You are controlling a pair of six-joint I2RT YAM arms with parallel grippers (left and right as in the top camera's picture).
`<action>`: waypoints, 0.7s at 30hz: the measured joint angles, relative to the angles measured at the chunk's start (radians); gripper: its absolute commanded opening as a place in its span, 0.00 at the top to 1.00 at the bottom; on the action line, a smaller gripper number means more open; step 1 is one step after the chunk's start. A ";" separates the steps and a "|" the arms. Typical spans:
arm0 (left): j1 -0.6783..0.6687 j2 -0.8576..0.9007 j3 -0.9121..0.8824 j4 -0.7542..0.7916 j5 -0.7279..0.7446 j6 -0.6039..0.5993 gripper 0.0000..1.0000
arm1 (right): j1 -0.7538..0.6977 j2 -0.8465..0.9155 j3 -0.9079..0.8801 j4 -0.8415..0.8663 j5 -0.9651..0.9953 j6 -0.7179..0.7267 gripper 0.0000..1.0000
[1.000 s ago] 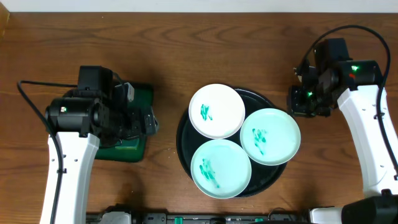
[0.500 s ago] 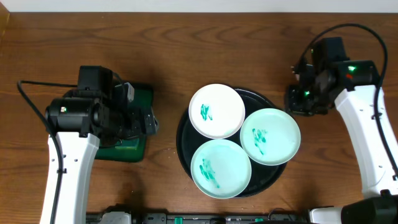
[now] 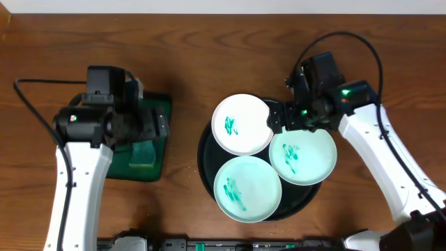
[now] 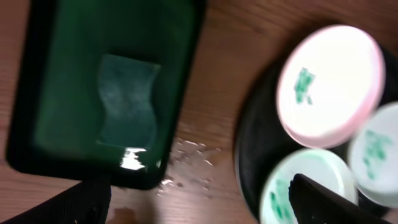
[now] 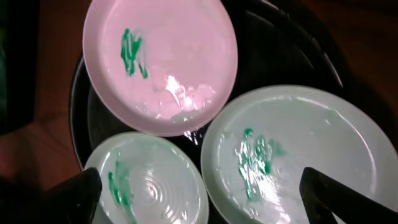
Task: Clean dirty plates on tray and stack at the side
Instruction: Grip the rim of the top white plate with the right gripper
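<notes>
Three plates [image 3: 242,124] lie on the tray [image 3: 204,159] (edges overlapping), smaller tray [image 3: 164,104] well left

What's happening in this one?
Two robot arms face a plate-cleaning job. Three plates, each with teal smears, sit on the black tray; none is stacked at the side yet. The right end effector hovers open above the tray's far side, holding nothing. The left end effector, also open and empty, hangs over the green tray with its sponge-like pad.
</notes>
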 measured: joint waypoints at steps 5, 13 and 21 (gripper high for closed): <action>0.000 0.120 0.000 0.032 -0.052 -0.002 0.09 | -0.002 0.066 -0.011 0.062 -0.016 -0.013 0.02; 0.000 0.267 0.000 0.038 -0.058 -0.002 0.13 | -0.002 0.202 -0.014 0.183 -0.053 -0.064 0.09; 0.000 0.267 0.000 0.035 -0.058 -0.002 0.13 | -0.002 0.337 -0.014 0.280 -0.096 -0.065 0.16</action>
